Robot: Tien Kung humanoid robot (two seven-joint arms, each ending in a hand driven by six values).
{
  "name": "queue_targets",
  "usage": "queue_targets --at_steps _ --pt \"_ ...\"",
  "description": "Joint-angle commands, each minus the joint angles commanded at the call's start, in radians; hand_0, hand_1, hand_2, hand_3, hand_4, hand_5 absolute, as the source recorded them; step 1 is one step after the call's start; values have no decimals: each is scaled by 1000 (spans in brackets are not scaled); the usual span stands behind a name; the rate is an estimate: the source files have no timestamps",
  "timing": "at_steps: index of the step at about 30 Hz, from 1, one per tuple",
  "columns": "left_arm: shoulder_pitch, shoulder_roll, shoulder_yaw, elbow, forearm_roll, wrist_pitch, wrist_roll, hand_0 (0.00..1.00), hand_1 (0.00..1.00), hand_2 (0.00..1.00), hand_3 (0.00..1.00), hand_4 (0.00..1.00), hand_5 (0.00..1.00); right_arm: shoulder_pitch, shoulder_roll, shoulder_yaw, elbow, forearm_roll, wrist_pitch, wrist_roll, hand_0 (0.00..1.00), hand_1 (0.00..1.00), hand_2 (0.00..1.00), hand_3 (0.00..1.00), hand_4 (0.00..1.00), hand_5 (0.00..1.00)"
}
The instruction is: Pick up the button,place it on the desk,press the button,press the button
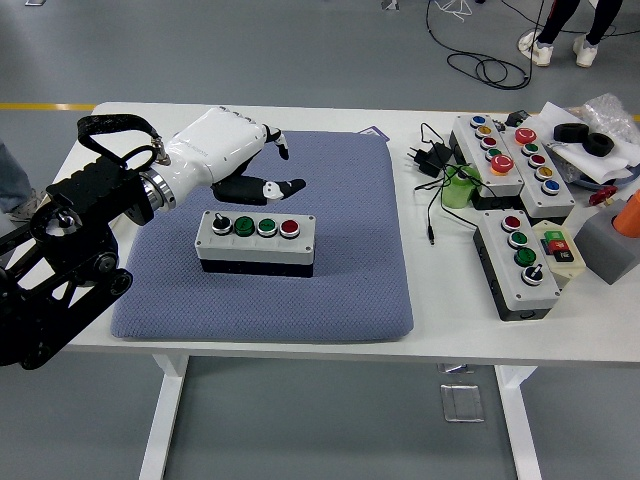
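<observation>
A grey button box (256, 243) with a black knob, two green buttons and a red button lies on the blue-grey pad (340, 190). My left hand (262, 163) is white and hovers just behind and above the box, clear of it. Its fingers (281, 150) are curled in and the thumb (288, 187) sticks out toward the right. It holds nothing. The right arm is not in view.
Three more button boxes (524, 260) (487, 152) (540, 165) lie at the right, with a black charger and cable (428, 160), a green object (458, 190), a grey block (610, 243) and black rolls (585, 137). A person's legs (560, 30) stand at the far right.
</observation>
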Motion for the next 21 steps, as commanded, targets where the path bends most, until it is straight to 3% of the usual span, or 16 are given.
queue_targets --at_steps 3,4,7,9,10,17,21 --pt "0 -2 7 19 6 -62 5 33 2 39 617 783 857 0 0 -1 0 0 1 0 636 453 614 564 307 225" --pt "0 -2 8 24 7 -72 6 30 2 30 688 759 812 0 0 -2 0 0 1 0 636 453 614 565 307 225" --pt "2 -3 18 39 4 -98 8 30 2 30 688 759 812 1 0 -3 0 2 1 -1 636 453 614 565 307 225" --pt "3 -2 23 42 6 -107 9 30 2 30 688 759 812 1 0 -5 0 4 1 -1 636 453 614 565 307 225" --pt "3 -2 26 42 7 -110 9 32 2 27 705 703 757 1 0 -6 0 5 1 -1 636 453 614 565 307 225" --pt "-3 -8 68 62 19 -113 10 33 2 28 744 698 738 1 0 -11 0 10 2 0 636 453 613 565 307 225" --pt "0 1 83 50 21 -129 12 33 2 28 744 698 738 0 0 -14 0 15 1 1 636 453 613 565 307 225"
